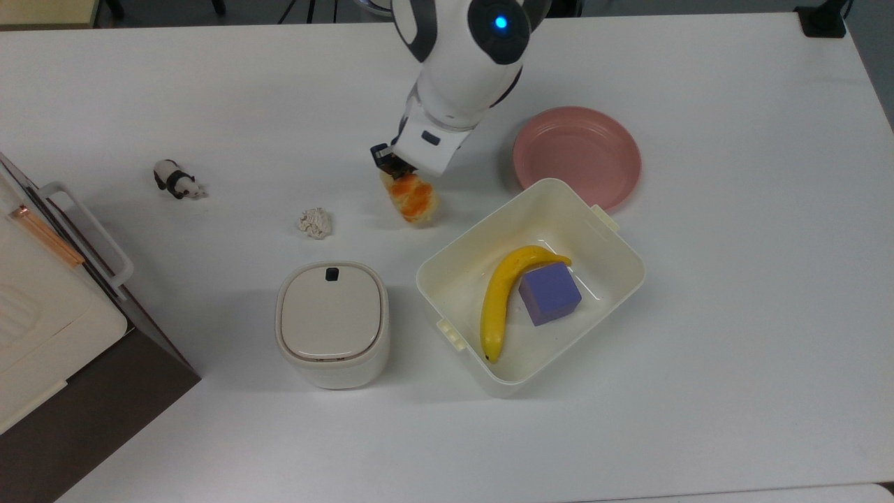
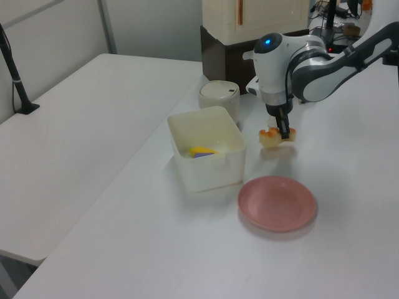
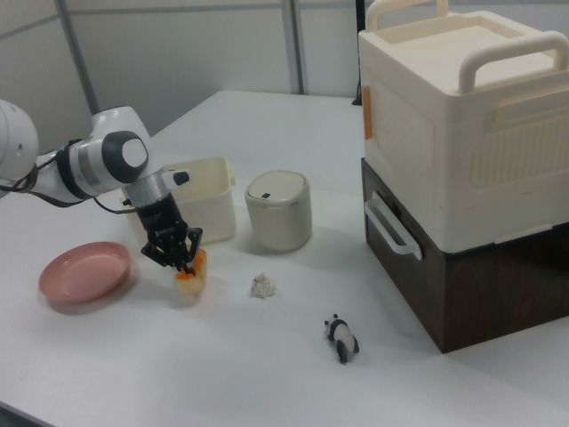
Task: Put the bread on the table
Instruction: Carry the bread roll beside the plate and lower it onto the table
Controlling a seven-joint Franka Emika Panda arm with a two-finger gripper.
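The bread (image 1: 416, 199), a small bun with an orange-brown top and cream sides, is held just above the white table (image 1: 733, 328), between the paper ball and the cream bin. My gripper (image 1: 395, 170) comes down on it at a slant and is shut on its end nearer the top view's upper left. The left view has the bread (image 2: 277, 139) low over the tabletop with the gripper (image 2: 284, 132) on top of it. From the right view, the dark fingers (image 3: 175, 253) pinch the bread (image 3: 192, 280), which nearly touches the table (image 3: 267, 382).
An open cream bin (image 1: 614, 244) holding a banana (image 1: 499, 297) and a purple cube (image 1: 550, 293) stands just right of the bread in the top view. Around it are a pink plate (image 1: 577, 156), a crumpled paper ball (image 1: 314, 223), a lidded canister (image 1: 332, 321), a panda toy (image 1: 176, 179) and a large box (image 3: 462, 169).
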